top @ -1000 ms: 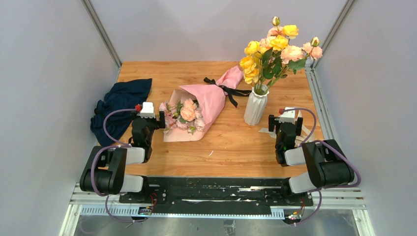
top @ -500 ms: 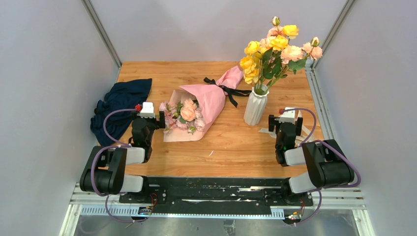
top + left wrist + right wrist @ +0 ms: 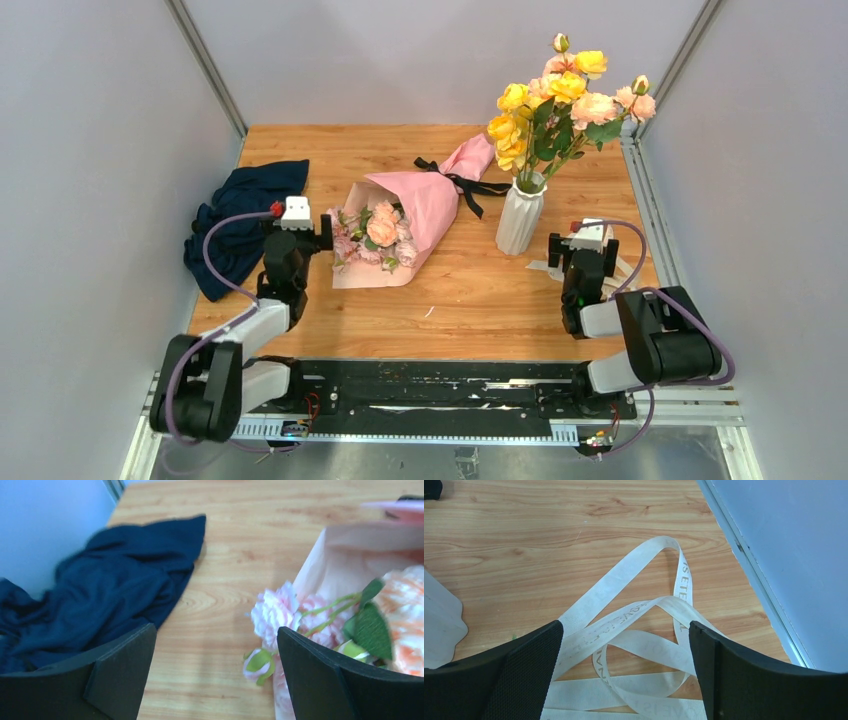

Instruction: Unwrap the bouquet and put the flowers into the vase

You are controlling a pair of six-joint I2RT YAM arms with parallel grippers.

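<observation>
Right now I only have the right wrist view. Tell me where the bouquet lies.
Observer: The bouquet lies on its side, left of the vase, with its flowers pointing near-left.
Operator: Report the left gripper.
Observer: The left gripper is open and empty, right beside the flowers at the wrap's mouth.
Operator: Check the tie.
Observer: A black ribbon is tied around the bouquet's narrow end, which points toward the vase.
</observation>
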